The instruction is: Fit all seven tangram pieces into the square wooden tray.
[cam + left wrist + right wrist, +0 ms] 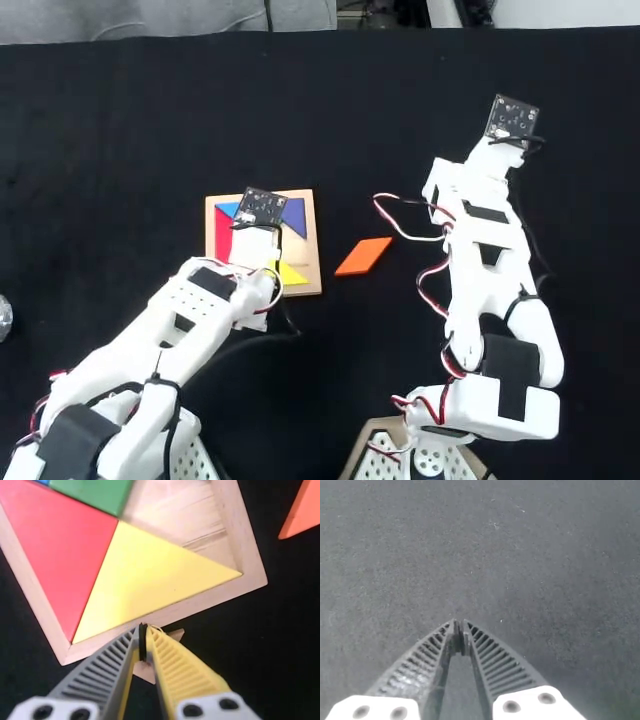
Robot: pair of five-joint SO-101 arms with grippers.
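The square wooden tray (313, 240) lies left of centre on the black cloth. In it sit a red triangle (55, 550), a yellow triangle (150, 580), a green piece (95, 492) and blue pieces (293, 212). A bare patch of tray floor (175, 515) shows beside the yellow triangle. An orange parallelogram (363, 256) lies on the cloth just right of the tray. My left gripper (143, 635) is shut and hovers over the tray's near rim, holding nothing. My right gripper (458, 635) is shut over bare black cloth, far right and back from the tray.
Black cloth covers the whole table. The right arm (490, 250) stands upright to the right of the orange piece. A small shiny object (4, 316) sits at the far left edge. Open cloth lies behind and left of the tray.
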